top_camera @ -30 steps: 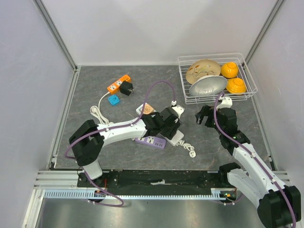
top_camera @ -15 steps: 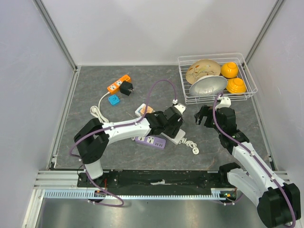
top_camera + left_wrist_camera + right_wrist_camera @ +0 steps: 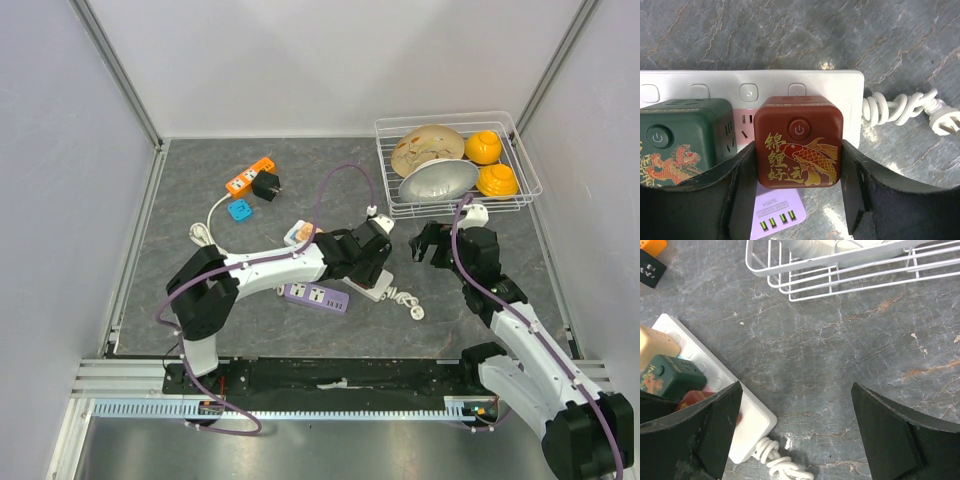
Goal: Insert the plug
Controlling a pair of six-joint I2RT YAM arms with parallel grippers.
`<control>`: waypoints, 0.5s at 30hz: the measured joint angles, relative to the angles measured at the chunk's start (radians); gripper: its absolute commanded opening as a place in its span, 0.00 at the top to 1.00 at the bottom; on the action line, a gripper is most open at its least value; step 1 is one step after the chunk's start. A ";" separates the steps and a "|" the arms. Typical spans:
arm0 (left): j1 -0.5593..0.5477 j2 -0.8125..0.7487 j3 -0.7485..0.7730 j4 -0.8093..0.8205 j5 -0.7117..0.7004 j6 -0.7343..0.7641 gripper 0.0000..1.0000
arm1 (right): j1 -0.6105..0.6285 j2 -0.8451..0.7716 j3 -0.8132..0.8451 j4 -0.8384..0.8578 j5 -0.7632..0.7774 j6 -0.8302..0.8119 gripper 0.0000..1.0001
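— Where is the plug now?

— The red cube adapter (image 3: 798, 141) stands on the white power strip (image 3: 830, 85), just beside the green cube adapter (image 3: 685, 135). My left gripper (image 3: 799, 167) is clamped on its two sides. I cannot tell if the pins are fully in.

— What may go wrong?

— If I press while it is tilted, the pins can miss the holes, and the strip can slide, because nothing holds it. The cube may also scrape the green one. My right gripper (image 3: 795, 405) hangs with jaws wide apart, holding nothing, near the wire basket (image 3: 445, 118).
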State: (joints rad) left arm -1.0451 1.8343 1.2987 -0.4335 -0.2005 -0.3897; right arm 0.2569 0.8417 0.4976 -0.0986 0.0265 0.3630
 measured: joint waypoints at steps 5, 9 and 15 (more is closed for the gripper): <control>0.000 0.084 0.121 -0.030 -0.004 -0.026 0.98 | -0.001 -0.045 0.025 -0.024 0.013 0.000 0.02; -0.004 0.169 0.249 -0.046 -0.010 -0.032 0.78 | -0.001 -0.106 0.065 -0.054 0.054 -0.004 0.02; -0.013 0.227 0.338 -0.060 -0.022 -0.032 0.34 | -0.002 -0.184 0.119 -0.085 0.114 -0.026 0.02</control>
State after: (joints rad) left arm -1.0580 2.0613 1.6367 -0.4938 -0.2222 -0.4213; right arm 0.2554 0.6579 0.6170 -0.1833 0.1402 0.3370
